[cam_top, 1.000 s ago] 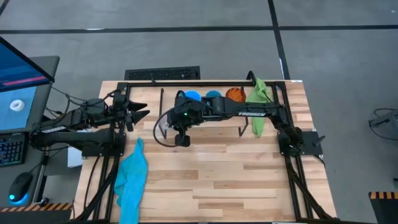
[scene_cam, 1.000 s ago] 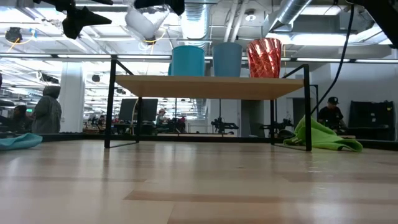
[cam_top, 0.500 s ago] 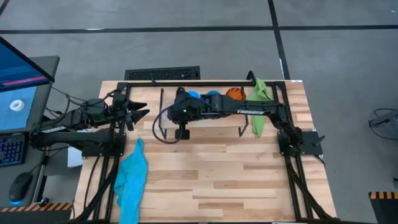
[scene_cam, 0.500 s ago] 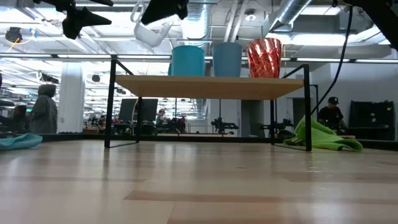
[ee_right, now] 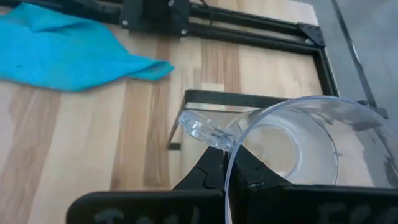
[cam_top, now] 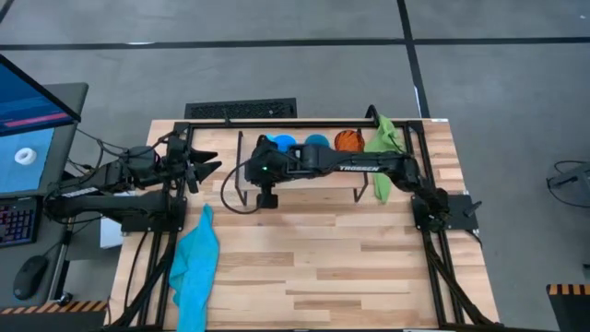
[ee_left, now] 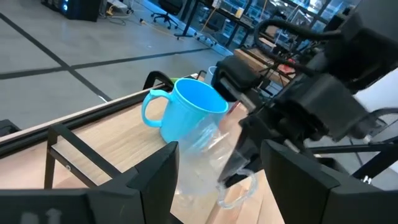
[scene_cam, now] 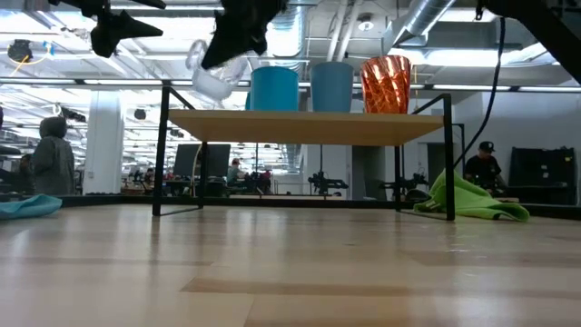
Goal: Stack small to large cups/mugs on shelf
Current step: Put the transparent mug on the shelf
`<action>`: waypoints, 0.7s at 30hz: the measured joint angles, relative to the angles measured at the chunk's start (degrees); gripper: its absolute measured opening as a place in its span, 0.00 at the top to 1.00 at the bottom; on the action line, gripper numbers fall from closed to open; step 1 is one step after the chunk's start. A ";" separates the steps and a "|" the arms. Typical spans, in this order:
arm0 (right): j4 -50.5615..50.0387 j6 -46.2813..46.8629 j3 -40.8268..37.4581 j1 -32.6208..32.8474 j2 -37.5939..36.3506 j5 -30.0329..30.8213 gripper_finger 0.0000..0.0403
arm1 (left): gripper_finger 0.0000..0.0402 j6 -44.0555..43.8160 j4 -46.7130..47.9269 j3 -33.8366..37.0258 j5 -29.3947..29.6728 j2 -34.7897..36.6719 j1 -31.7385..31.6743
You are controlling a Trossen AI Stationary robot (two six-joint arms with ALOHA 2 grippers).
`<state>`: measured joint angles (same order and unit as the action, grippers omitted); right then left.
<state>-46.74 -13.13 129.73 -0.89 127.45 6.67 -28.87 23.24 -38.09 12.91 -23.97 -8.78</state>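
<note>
The shelf [scene_cam: 309,126] carries a light-blue mug [scene_cam: 274,88], a blue cup [scene_cam: 332,86] and an orange cup [scene_cam: 386,84] in a row on its board. My right gripper [scene_cam: 238,32] is shut on the clear glass cup [scene_cam: 213,77], which is tilted just above the shelf's left end, beside the light-blue mug [ee_left: 186,115]. In the high view my right gripper [cam_top: 253,173] is at the shelf's left end [cam_top: 241,175]. My left gripper [cam_top: 214,164] is open and empty, left of the shelf, pointing at it. My right gripper pinches the clear cup's wall at the rim [ee_right: 229,163], right beside the handle [ee_right: 204,130], with one finger inside the cup and one outside. The cup is lifted clear of the shelf board and tilted, hanging below the fingers [scene_cam: 231,45].
A green cloth [cam_top: 383,157] hangs at the shelf's right end and reaches the table [scene_cam: 472,200]. A teal cloth [cam_top: 195,263] lies on the table's left near part. A black metal frame [ee_right: 249,99] edges the table. People stand in the room beyond.
My right gripper has gone down toward the shelf's left end with the clear cup, and a little toward the table's far edge. The cup has come down from well above the shelf to just over the board, and stays tilted.
</note>
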 joint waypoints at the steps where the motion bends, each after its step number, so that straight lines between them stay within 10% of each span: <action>1: 0.53 0.01 0.00 -0.02 0.40 0.05 0.97 | 0.45 -0.25 0.00 0.00 0.00 0.00 0.00; 21: -2.85 -0.82 0.07 -0.78 0.84 1.29 0.93 | 0.45 -0.52 -0.02 0.00 1.31 0.02 0.00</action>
<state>-49.59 -13.96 129.80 -1.67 128.29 7.96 -29.39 23.22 -38.09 14.22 -23.94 -8.78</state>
